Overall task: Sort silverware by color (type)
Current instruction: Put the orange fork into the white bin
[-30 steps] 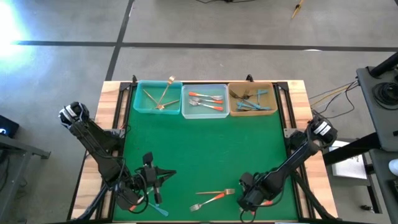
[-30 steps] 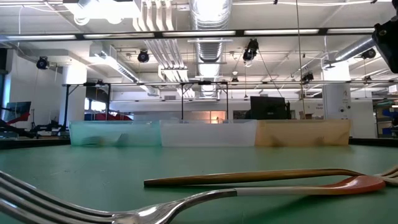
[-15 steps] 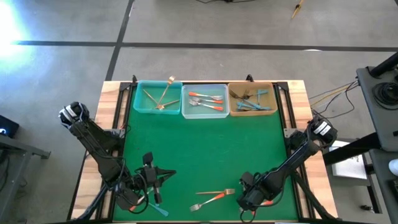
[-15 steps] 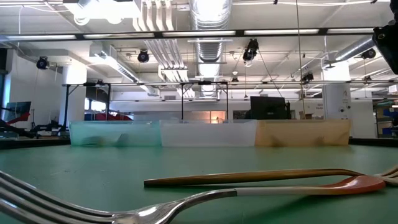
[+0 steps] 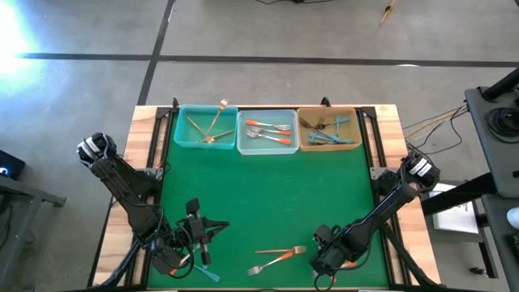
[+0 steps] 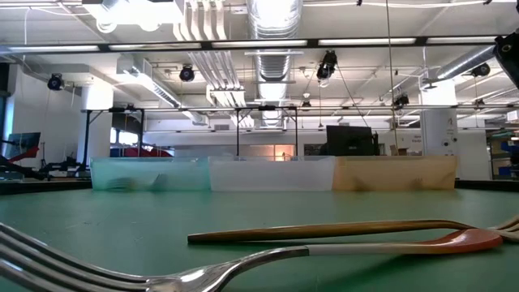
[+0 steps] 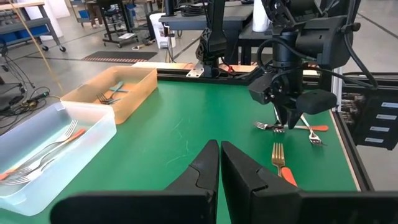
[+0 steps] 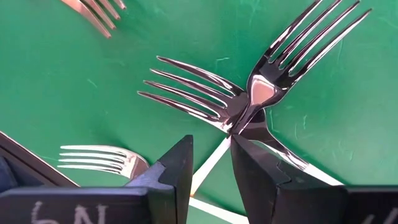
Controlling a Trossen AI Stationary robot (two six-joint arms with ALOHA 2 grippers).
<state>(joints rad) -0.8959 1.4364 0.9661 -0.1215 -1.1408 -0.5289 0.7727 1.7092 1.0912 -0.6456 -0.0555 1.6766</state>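
Observation:
On the green mat near the table's near edge lie a gold fork and an orange-handled fork; they fill the low view's foreground. A teal-handled fork lies beside the left arm. My right gripper points down over two crossed silver forks, open by a narrow gap, with a pale fork handle between its fingers; whether they touch it does not show. My left gripper is shut and holds nothing, above the mat's near left part.
Three bins stand in a row at the far edge: a teal one with gold forks, a clear one with orange-handled forks, a tan one with teal-handled forks. The mat's middle is bare. More fork tines lie by the right gripper.
In the low view, a dark part of an arm at the upper right edge has drawn a little farther out of the picture. The forks and bins lie as before.

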